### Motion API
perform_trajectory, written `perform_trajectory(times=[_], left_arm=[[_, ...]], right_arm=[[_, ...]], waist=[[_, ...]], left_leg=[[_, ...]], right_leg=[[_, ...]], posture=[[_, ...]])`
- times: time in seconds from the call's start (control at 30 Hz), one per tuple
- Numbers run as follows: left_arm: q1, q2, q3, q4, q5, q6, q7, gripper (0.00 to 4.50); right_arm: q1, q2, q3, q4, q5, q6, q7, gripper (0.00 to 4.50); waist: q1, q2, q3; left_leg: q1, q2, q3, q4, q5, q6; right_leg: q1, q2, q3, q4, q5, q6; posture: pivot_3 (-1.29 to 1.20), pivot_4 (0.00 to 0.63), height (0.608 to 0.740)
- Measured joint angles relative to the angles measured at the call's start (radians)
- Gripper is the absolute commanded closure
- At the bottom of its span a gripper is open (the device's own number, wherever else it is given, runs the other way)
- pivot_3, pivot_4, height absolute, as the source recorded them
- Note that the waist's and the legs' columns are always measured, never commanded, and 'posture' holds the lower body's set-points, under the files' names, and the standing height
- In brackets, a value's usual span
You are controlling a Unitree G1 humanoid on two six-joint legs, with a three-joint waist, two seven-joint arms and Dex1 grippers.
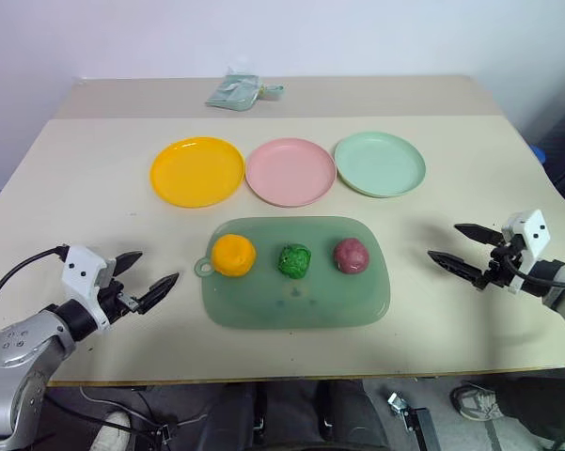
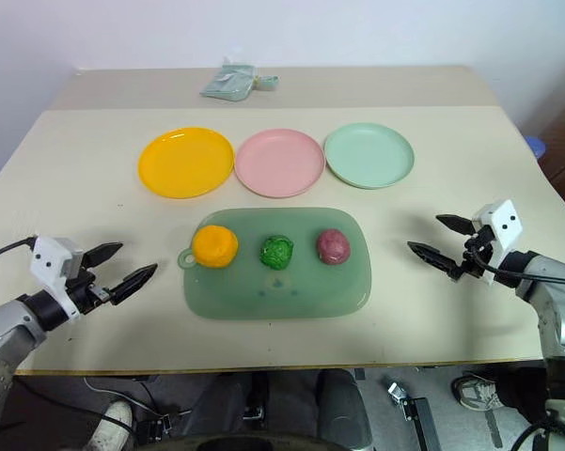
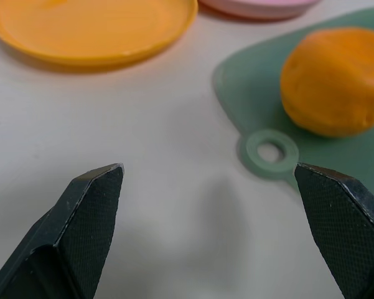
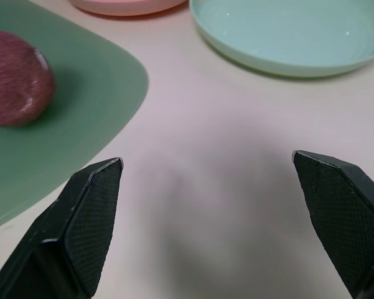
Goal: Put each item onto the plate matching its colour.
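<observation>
The left gripper (image 1: 149, 274) is held low over the counter (image 1: 94, 169), just beside the tray's (image 1: 296, 305) looped end, fingers spread and empty; the right gripper (image 1: 459, 248) is poised near the tray's other end, fingers likewise parted, nothing grasped; the orange ball (image 1: 233, 255), green ball (image 1: 295, 260) and magenta ball (image 1: 351, 255) are lined up on the tray; the yellow plate (image 1: 197, 171), pink plate (image 1: 290, 172) and mint plate (image 1: 380, 163) are set in a row beyond it, all bare; a crumpled bag (image 1: 233, 92) is seen at the far edge.

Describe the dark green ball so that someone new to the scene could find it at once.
Start at the translucent green tray at the near middle of the table. Three balls sit on it in a row. The dark green ball is the middle one, knobbly, between the orange ball and the magenta ball.
</observation>
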Motion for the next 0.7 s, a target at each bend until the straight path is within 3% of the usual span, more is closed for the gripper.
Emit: perform_trajectory(times=[0.33, 0.53, 0.7], left_arm=[[0.009, -0.040, 0.000, -0.028, 0.000, 0.004, 0.057, 0.00], [-0.067, -0.057, -0.021, -0.002, 0.000, 0.003, 0.059, 0.00], [-0.160, -0.056, -0.062, 0.073, -0.005, 0.007, 0.031, 0.00]], right_arm=[[-0.063, 0.021, 0.032, 0.018, -0.034, -0.020, -0.014, 0.04], [-0.064, 0.021, 0.030, 0.101, -0.076, -0.080, -0.066, 0.04], [-0.025, 0.022, -0.012, 0.055, -0.057, -0.075, -0.082, 0.04]], waist=[[0.003, 0.000, 0.000], [0.003, 0.001, 0.000], [0.005, 0.001, -0.001]], left_leg=[[0.000, 0.000, 0.000, 0.000, 0.000, 0.000], [0.000, -0.001, 0.000, 0.000, 0.000, 0.000], [0.000, 0.000, 0.000, 0.001, 0.001, 0.000]], right_leg=[[0.000, 0.000, 0.000, 0.000, 0.000, 0.000], [0.001, 0.001, -0.001, 0.000, 0.000, 0.000], [0.001, 0.005, -0.001, 0.001, 0.000, 0.000]], posture=[[0.00, 0.150, 0.740], [0.00, 0.150, 0.740], [0.00, 0.150, 0.740]])
